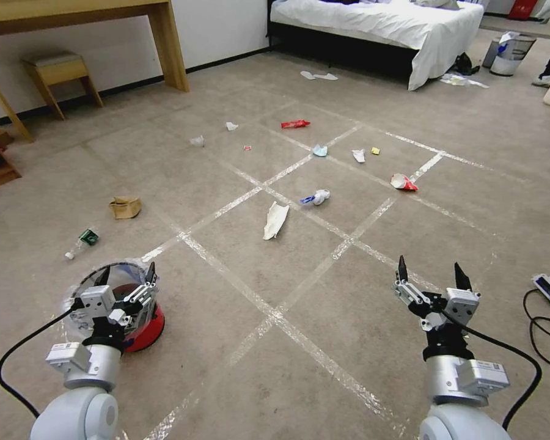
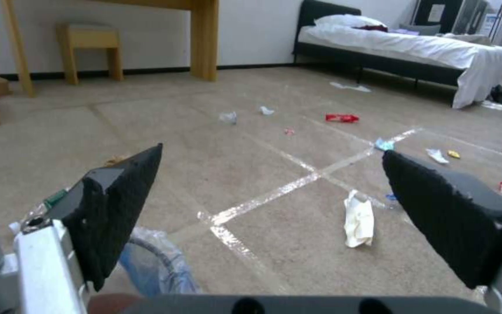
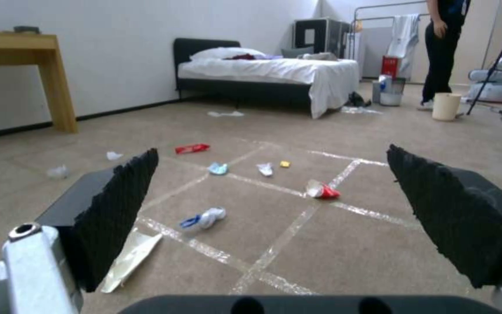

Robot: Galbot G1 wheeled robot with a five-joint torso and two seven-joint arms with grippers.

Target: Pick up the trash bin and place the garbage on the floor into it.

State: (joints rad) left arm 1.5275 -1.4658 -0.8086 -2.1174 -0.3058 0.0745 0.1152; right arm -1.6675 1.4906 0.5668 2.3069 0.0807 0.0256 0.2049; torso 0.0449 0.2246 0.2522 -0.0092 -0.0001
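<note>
1. Nearest of all, low on the robot's left, the left gripper (image 1: 126, 276) hangs right over the trash bin (image 1: 142, 318), its jaws spread wide and gripping nothing. The bin stands upright on the floor (image 1: 299, 366), its red base showing past the gripper and the clear bag crinkling round the rim.
2. From the left wrist view the bag and a curve of the rim (image 2: 158, 257) sit just under the inner side of one finger (image 2: 120, 205). To me the jaws look set to straddle the rim, not yet closed on it.
3. My judgement: the step in hand is taking hold of the bin. It would go best with one finger inside the rim and one outside, pinching wire rather than loose bag, since the plastic alone would likely slip or tear.
4. A light wire bin could tip if pushed sideways, so a straight descent and a slow close look wise. Keeping it level on the lift matters.
5. The right gripper (image 1: 431, 273) waits over bare carpet on the robot's right, jaws wide and empty.
6. Farther out lies the garbage: a long white paper (image 1: 275, 220) nearest, a brown paper bag (image 1: 125, 207) and a plastic bottle (image 1: 81, 242) near the bin.
7. Beyond those, a red wrapper (image 1: 295, 124) and a pale blue mask (image 1: 319, 150) lie close together, toward the bed (image 1: 409, 27).
</note>
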